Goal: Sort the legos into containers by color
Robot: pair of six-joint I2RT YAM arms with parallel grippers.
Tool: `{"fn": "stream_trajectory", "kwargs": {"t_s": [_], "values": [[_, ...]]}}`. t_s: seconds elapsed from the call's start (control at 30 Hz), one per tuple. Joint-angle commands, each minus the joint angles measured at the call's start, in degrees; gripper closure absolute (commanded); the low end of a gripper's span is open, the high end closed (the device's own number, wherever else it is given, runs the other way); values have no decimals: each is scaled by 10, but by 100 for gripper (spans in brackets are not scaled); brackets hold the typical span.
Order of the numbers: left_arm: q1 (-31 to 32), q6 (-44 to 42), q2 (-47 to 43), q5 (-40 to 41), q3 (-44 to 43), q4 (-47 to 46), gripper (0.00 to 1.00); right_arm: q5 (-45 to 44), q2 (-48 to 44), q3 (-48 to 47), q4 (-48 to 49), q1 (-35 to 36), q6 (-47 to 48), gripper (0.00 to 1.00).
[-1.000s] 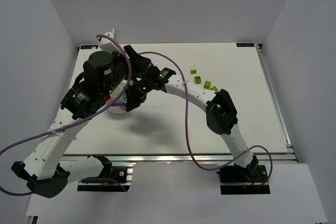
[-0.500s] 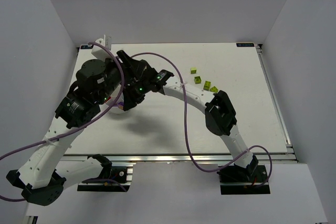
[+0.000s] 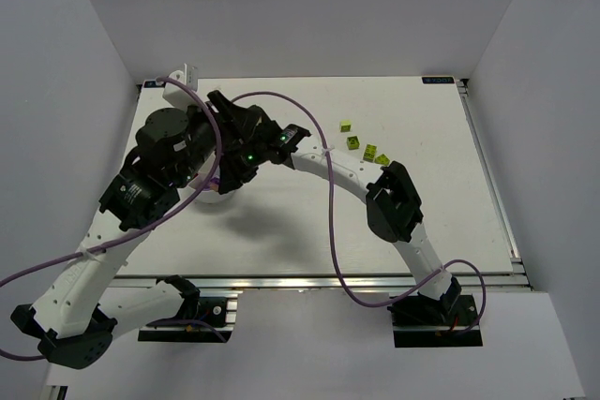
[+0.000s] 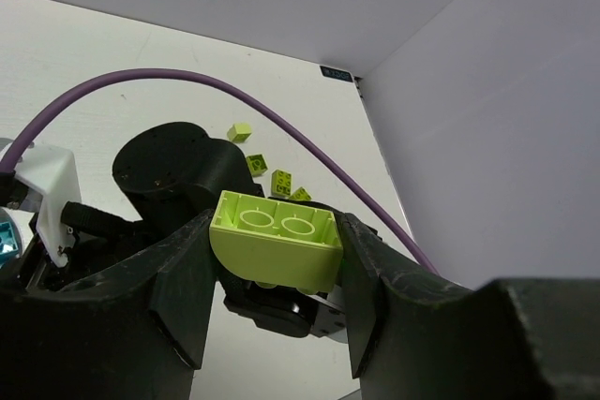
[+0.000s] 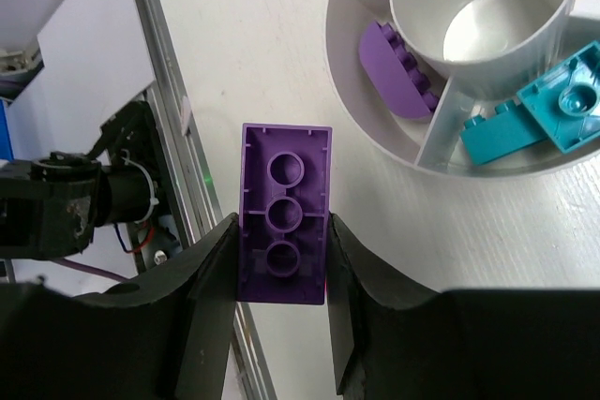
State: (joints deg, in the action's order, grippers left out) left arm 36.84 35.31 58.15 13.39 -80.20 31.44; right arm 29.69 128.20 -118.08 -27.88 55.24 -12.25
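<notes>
The right pincer point(image 5: 281, 255) pinches a purple brick point(image 5: 285, 199) with its underside showing. The dish point(image 5: 349, 91) lies apart at 1 o'clock and holds a purple piece point(image 5: 398, 67) and teal bricks point(image 5: 548, 105). The left pincer point(image 4: 278, 274) pinches a lime brick point(image 4: 277, 236). Farther off, four loose lime bricks point(image 3: 352, 142) rest on the worktop point(image 3: 441, 194). In the top view, the arms hide most of the dish.

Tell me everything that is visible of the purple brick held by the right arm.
The purple brick is a glossy plastic rectangle. It is seen from its hollow underside, where three round tubes stand in a row. The black fingers clamp its two long sides. It is over the bare table, beside the white dish, not above any compartment and not touching it.
</notes>
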Motion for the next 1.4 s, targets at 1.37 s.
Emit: {"fn": "stream_trajectory", "kwargs": {"t_s": [1.37], "values": [[-2, -8, -37, 48, -16, 20, 56, -52, 87, -101, 125, 12, -73, 96]]}}
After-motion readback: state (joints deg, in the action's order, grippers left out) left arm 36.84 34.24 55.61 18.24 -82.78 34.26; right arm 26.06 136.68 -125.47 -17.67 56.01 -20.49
